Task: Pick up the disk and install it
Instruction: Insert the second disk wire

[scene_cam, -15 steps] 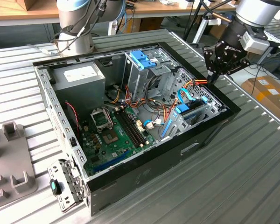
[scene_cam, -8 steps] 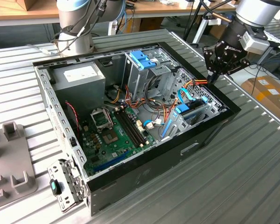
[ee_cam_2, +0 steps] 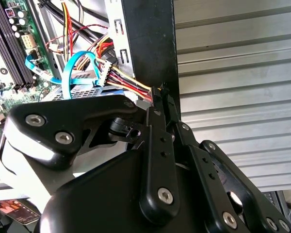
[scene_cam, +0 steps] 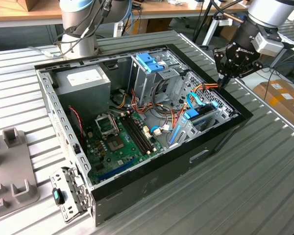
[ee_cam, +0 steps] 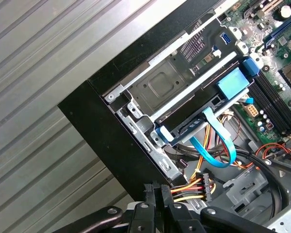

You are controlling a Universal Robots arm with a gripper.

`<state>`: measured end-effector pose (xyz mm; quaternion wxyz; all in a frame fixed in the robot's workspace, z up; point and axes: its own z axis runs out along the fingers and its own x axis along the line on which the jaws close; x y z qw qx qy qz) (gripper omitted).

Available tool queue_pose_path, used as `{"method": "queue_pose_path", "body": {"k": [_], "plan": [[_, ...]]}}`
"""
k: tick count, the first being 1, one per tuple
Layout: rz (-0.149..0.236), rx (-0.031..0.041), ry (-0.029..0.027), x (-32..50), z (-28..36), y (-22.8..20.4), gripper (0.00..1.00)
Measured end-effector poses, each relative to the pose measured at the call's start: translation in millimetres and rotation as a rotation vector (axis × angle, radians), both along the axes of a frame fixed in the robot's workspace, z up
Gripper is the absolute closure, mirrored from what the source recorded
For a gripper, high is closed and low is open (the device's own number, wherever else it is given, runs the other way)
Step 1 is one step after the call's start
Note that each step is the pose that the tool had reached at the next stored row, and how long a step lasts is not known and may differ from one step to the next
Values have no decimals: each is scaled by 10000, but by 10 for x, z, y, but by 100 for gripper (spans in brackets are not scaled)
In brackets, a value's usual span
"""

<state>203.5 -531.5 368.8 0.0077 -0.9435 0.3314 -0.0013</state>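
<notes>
1. Presently, the gripper [scene_cam: 220, 81] is seen in the exterior view at about two o'clock of the open computer case [scene_cam: 152, 176], hanging over the case's corner rim.
2. Its jaws are drawn nearly together in both wrist views, with a small gap left between the fingertips [ee_cam: 156, 188].
3. The tips are placed right against a bundle of wires [ee_cam: 186, 189] in red, yellow and orange; whether a wire is pinched between them cannot be told.
4. The disk [ee_cam: 189, 124] is found seated in the drive bay at that same corner of the case, just beside the gripper, seen edge-on between the grey metal bay and the cabling.
5. A blue flat cable [ee_cam: 218, 141] is looped from the disk's end towards the motherboard [scene_cam: 117, 142].
6. In the exterior view, the disk is placed at about four o'clock of the blue latch piece [scene_cam: 151, 61], which is mounted on a grey cage.
7. A grey box [scene_cam: 83, 81] with a white sticker is set at about ten o'clock inside the case.
8. The case is laid on its side on a ribbed metal table [scene_cam: 245, 196].
</notes>
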Motion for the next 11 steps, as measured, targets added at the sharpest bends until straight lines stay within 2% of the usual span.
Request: {"method": "queue_pose_path", "body": {"k": [3,11], "plan": [[0,-2,-1,-24,1,0,84],[0,-1,-1,-187,1,0,84]]}}
